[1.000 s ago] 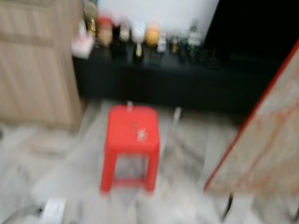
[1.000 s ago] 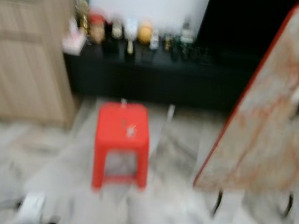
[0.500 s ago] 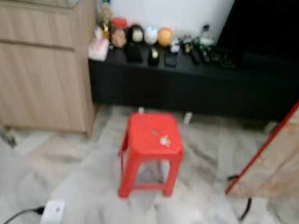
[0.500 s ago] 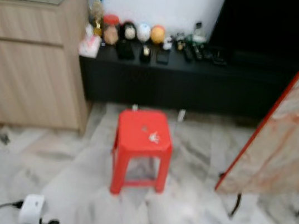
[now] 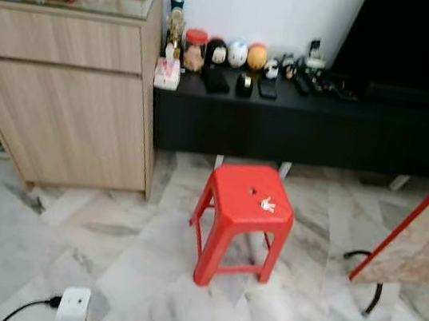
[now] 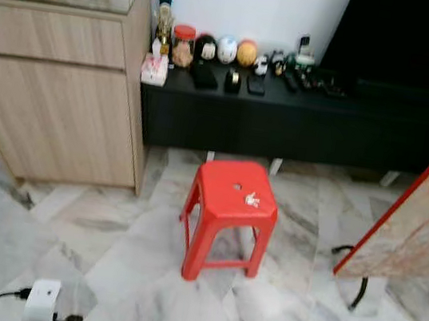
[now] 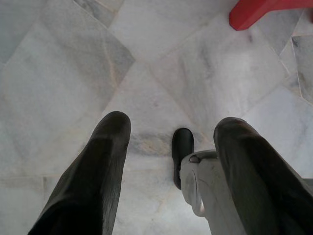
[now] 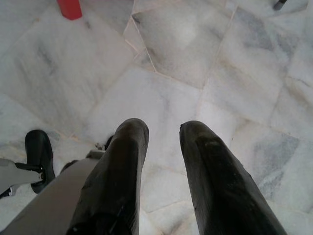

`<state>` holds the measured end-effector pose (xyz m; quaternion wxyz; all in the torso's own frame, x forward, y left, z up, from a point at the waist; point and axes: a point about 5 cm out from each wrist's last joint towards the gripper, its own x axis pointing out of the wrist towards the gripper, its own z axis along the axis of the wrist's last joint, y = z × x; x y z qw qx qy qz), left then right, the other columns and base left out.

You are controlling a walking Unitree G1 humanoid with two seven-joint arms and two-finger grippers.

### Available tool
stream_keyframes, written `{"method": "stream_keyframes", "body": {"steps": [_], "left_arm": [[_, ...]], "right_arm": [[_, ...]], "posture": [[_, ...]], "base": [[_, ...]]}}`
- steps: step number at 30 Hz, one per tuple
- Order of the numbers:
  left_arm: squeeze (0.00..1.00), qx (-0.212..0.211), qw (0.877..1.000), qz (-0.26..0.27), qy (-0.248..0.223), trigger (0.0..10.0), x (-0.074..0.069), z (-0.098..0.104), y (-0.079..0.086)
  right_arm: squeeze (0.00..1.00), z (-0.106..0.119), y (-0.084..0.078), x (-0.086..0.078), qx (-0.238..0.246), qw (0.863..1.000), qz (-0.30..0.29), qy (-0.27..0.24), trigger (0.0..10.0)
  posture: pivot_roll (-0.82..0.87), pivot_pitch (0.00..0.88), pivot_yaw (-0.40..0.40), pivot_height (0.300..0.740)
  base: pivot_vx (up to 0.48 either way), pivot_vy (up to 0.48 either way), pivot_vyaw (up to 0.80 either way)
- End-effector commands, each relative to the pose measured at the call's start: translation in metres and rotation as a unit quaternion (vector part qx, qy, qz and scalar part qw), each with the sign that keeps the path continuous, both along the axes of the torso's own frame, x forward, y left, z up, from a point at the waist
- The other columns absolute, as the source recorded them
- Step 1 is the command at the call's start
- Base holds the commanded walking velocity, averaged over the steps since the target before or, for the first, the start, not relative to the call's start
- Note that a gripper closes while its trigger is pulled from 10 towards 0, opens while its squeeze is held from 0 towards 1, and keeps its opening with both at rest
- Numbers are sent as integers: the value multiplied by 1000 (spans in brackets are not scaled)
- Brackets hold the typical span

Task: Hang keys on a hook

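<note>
Keys (image 5: 267,205) lie on red stool (image 5: 227,211), probably a small bunch, untouched. Left hand (image 7: 168,147) & right hand (image 8: 164,147) hang over floor, both w/ fingers apart, empty. Pickup and hanging not yet done.

Each pincer has two long, rounded black fingers (image 7: 98,176), with pale grey body parts (image 7: 205,191) beneath.

Floor (image 5: 41,240): polished marble-look tiles, grey-veined, faintly glossy. Stool (image 5: 243,213): smooth red moulded plastic, slight sheen. Cabinet (image 5: 69,106): light wood-grain finish, matt, with a glass top. Low bench (image 5: 300,125): black, matt. Leaning panel (image 5: 428,241): marbled surface, red edging. Left gripper fingers (image 7: 93,181) and right gripper fingers (image 8: 117,181): black, matt, rubbery.
</note>
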<state>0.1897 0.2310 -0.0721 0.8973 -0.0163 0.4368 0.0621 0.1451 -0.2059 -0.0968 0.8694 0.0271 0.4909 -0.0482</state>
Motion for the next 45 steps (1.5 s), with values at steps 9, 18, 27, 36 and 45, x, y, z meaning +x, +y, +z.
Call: {"method": "stream_keyframes", "body": {"steps": [9, 18, 27, 36, 45], "left_arm": [[0, -6, 1000, 0, 6, 10000, -3, -2, -1], [0, -4, 1000, -4, 6, 10000, -2, -1, 0], [0, -3, 1000, -12, 5, 10000, -1, -1, 0], [0, 2, 1000, -14, 5, 10000, 0, 0, 1], [0, 2, 1000, -13, 4, 10000, 0, 0, 1]], "right_arm": [[0, 3, -4, 5, -13, 1000, 23, -5, 10000], [0, 2, -3, 5, -8, 1000, 8, -7, 10000], [0, 3, -4, 5, -16, 1000, 8, -8, 10000], [0, 2, -2, 5, -9, 1000, 2, -4, 10000], [0, 3, -2, 6, -7, 1000, 2, -10, 10000]], "posture": [[106, 0, -91, 740], [108, 0, -90, 740], [104, 0, -89, 740], [101, 0, -82, 740], [109, 0, -90, 740]], "base": [[0, 0, 267], [0, 0, 60], [27, 0, 0], [265, 0, -363], [292, 0, 0]]}}
